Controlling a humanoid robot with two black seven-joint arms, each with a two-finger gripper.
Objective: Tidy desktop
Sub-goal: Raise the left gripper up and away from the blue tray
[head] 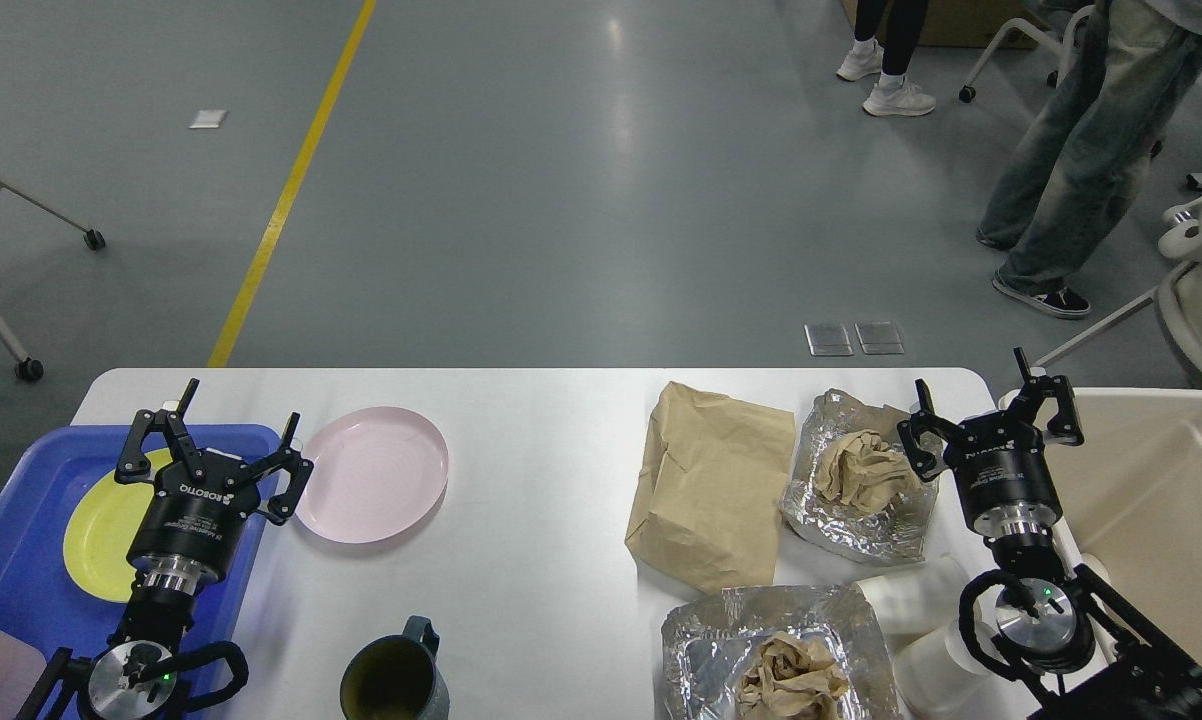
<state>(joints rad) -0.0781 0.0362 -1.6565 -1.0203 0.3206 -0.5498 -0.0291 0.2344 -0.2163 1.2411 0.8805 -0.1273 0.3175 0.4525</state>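
— Where do the claws stand?

— The left gripper (pixel 216 425) hangs spread wide, holding nothing, over the blue plastic tray (pixel 21 570) with its round yellow plate (pixel 101 530), beside the round pink plate (pixel 373 487). The right gripper (pixel 981 410) is also splayed and empty, near the beige plastic bin (pixel 1151 500).

— And the white rectangular desktop (pixel 531 560)?

— It fills the lower view, carrying a creased brown paper bag (pixel 706 490), two crumpled foil sheets (pixel 846 530), a dark mug (pixel 391 680), and what seem to be white paper cups (pixel 921 625).
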